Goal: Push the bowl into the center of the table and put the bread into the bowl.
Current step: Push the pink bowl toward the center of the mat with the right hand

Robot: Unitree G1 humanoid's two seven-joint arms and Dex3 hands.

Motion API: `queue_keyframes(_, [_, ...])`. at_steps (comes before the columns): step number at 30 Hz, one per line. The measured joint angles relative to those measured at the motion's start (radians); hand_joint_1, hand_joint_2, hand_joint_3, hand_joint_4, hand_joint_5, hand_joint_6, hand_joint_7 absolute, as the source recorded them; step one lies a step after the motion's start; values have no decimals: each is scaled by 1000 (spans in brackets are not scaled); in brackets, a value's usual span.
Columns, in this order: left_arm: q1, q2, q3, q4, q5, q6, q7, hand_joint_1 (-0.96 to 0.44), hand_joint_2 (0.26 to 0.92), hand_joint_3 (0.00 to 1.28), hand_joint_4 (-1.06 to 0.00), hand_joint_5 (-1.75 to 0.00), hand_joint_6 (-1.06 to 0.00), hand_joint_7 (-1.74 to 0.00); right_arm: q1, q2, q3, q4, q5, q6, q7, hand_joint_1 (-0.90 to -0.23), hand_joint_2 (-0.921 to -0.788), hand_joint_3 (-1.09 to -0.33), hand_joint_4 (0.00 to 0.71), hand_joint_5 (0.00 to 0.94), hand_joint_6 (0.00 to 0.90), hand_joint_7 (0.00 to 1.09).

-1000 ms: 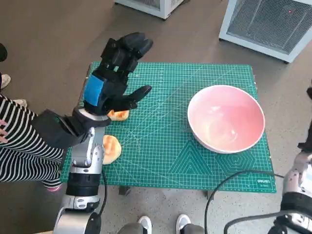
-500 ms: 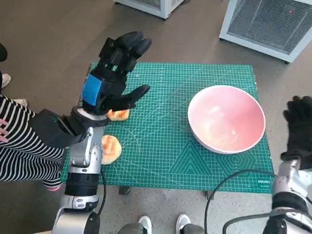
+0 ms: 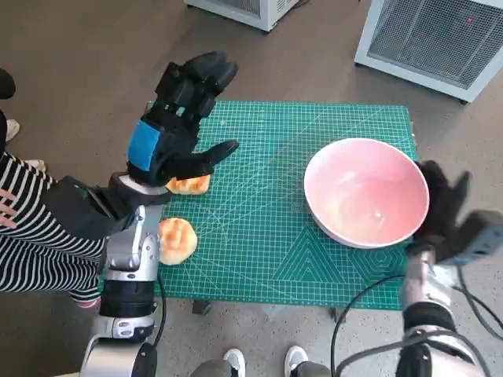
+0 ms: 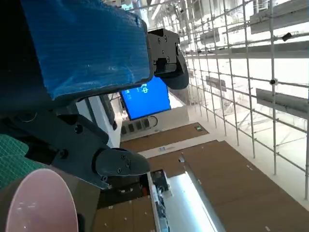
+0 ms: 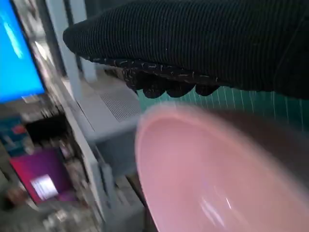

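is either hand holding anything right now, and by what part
Nothing is held. The left hand is raised open above the table; the right hand sits beside the bowl, not gripping it.

Green mat (image 3: 259,228) with bowl (image 3: 365,191), bread (image 3: 176,239)

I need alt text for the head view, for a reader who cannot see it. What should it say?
A pink bowl sits at the right side of a green cutting mat, with the gloved right hand blurred beside its outer rim. The open left hand is raised above two bread pieces near the mat's left edge.
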Motion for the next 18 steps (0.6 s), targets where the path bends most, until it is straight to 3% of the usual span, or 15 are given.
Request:
queue_keyframes(9, [14, 13, 4, -3, 0, 0, 2, -200, 908, 137, -175, -162, -9, -742, -49, 38, 51, 0, -36, 10, 25, -640, -921, -884, 84, 9, 33, 337])
queue_keyframes(18, [36, 27, 8, -16, 0, 0, 7, -220, 921, 98, -210, -95, -42, -692, -90, 60, 82, -3, -40, 11, 57, -634, -921, -907, 80, 4, 32, 332])
